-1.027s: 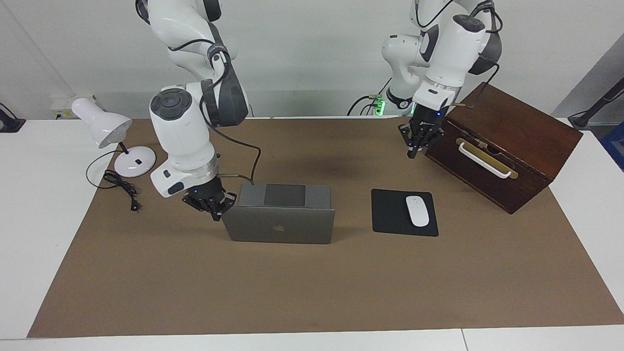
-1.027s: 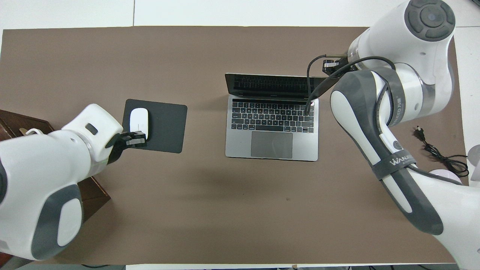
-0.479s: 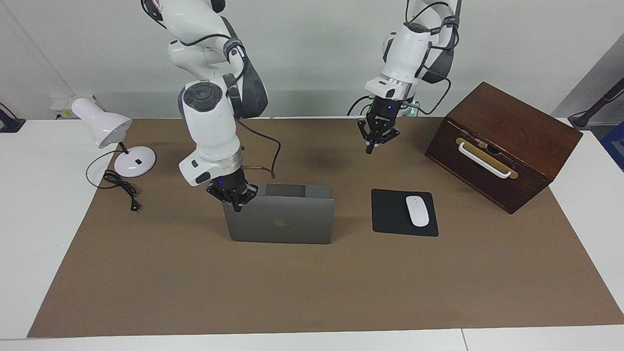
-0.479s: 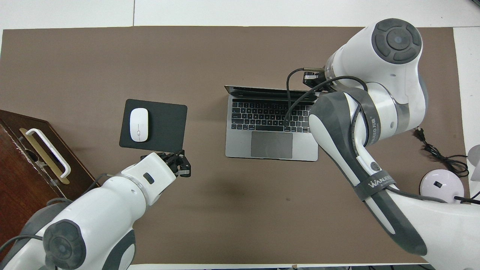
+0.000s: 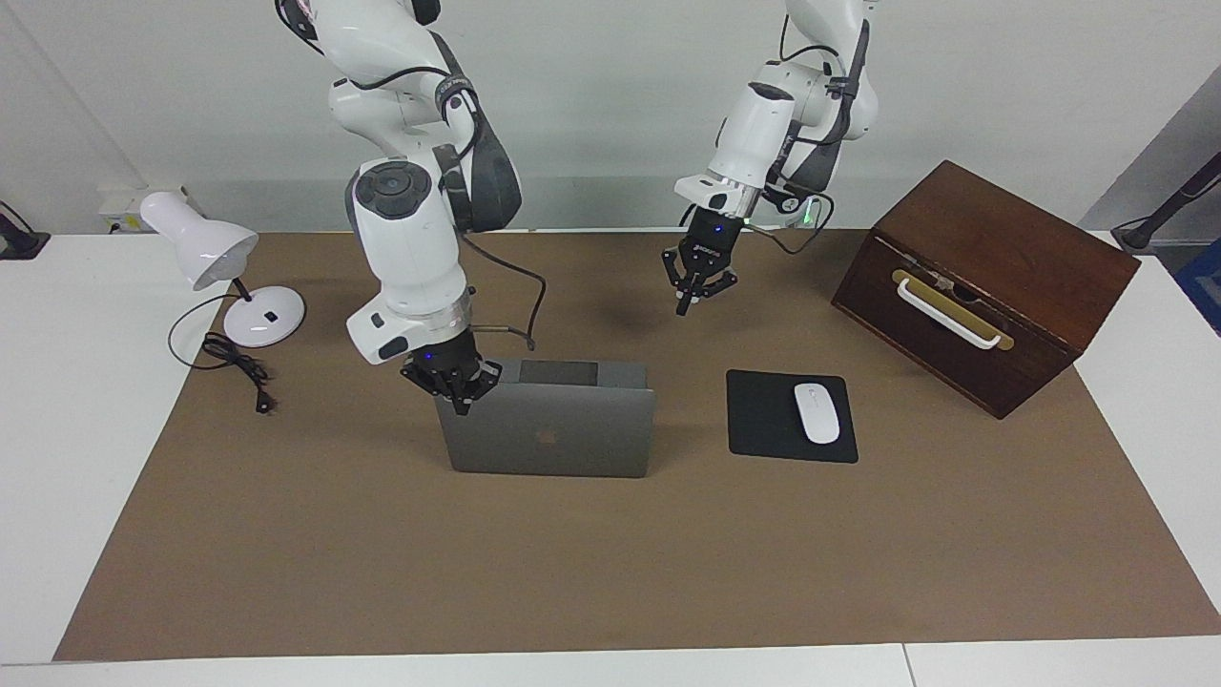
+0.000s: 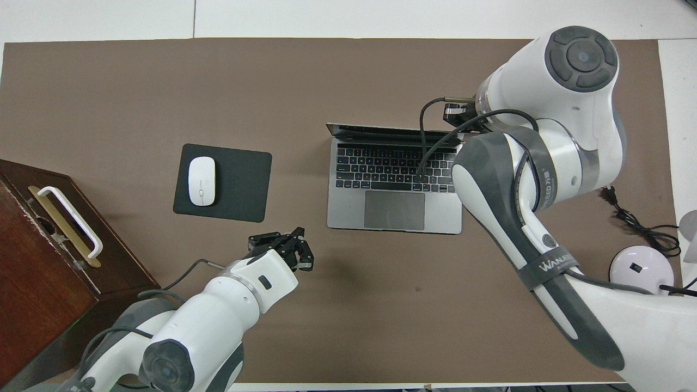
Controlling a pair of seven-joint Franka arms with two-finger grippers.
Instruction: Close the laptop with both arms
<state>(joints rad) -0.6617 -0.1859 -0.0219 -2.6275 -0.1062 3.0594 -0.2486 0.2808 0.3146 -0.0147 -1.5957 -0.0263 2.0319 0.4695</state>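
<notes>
Laptop (image 5: 548, 429) sits mid-frame in the facing view, on the brown mat (image 5: 610, 553) that covers the counter (image 5: 57, 401). It is partly open — lid near upright, logo toward the camera, trackpad just showing above the lid's top edge. In the overhead view the laptop (image 6: 395, 188) lies centre-right, keyboard and trackpad exposed, lid seen almost edge-on.

Right pincer (image 5: 461, 399) — arm comes down from the upper left of the facing view — is at the lid's top corner, the one toward the lamp, tips together, gripping nothing. It appears to touch the lid edge. In the overhead view the arm's own bulk hides it.

Left pincer (image 5: 689, 298) hangs upper-centre in the facing view, over bare mat, well apart from the laptop; tips closed, empty. In the overhead view it (image 6: 297, 257) shows lower-centre.

Black pad (image 5: 790, 417) with white mouse (image 5: 817, 412) lies right of the laptop in the facing view. Wooden box (image 5: 987, 281) at right edge of mat. White lamp (image 5: 215, 262) and its black cord (image 5: 234, 367) at left.
</notes>
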